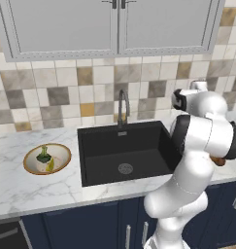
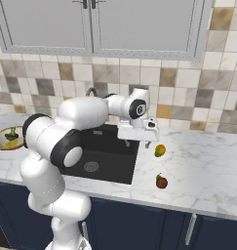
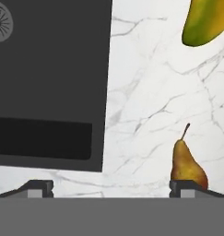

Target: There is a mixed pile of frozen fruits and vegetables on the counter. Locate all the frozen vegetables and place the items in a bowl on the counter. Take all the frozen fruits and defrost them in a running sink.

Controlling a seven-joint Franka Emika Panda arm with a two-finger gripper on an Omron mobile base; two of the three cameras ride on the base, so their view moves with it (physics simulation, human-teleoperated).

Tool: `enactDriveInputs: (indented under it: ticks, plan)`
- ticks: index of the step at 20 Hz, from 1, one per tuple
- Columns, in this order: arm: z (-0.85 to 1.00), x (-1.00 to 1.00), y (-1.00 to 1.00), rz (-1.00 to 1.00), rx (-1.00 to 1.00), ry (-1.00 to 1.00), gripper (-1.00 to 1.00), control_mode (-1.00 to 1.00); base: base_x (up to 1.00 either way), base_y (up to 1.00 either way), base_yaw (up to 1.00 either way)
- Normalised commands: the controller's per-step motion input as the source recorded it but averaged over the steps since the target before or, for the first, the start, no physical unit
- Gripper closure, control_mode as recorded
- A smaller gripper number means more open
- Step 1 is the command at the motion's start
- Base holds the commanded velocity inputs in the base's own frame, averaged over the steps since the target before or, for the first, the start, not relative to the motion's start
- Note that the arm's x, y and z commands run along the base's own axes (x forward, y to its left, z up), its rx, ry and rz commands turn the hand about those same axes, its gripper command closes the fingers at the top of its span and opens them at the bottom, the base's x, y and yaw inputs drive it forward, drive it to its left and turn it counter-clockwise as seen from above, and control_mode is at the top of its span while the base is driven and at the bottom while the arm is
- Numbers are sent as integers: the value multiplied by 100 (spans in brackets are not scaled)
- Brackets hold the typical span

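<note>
I see my gripper spread wide and empty, hanging above the right edge of the sink, touching nothing. On the counter right of the sink lie both fruits: the yellow-green fruit farther back, the brown pear nearer the front edge, well apart. In the hand view the pear sits just by my right fingertip. Left of the sink, the bowl holds the dark-green lump and yellowish piece.

Gripper wide open, pointing down
</note>
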Motion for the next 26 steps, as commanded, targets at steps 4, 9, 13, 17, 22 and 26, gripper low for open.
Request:
enactDriveInputs:
  ticks: [4, 9, 13, 17, 22, 26]
  plan:
    - [-7, 7, -36, 0, -2, 0, -100, -100, 0, 0, 0]
    - [-3, 29, -45, -1, -1, 0, -100, -100, 0, 0, 0]
    - [-10, 28, -33, -1, 0, 0, -100, -100, 0, 0, 0]
    - [-15, 25, -7, 0, 0, 0, -100, -100, 0, 0, 0]
    - [-24, 23, 0, 0, 0, 0, -100, -100, 0, 0, 0]
    - [-32, 21, -14, 0, -1, 0, -100, -100, 0, 0, 0]
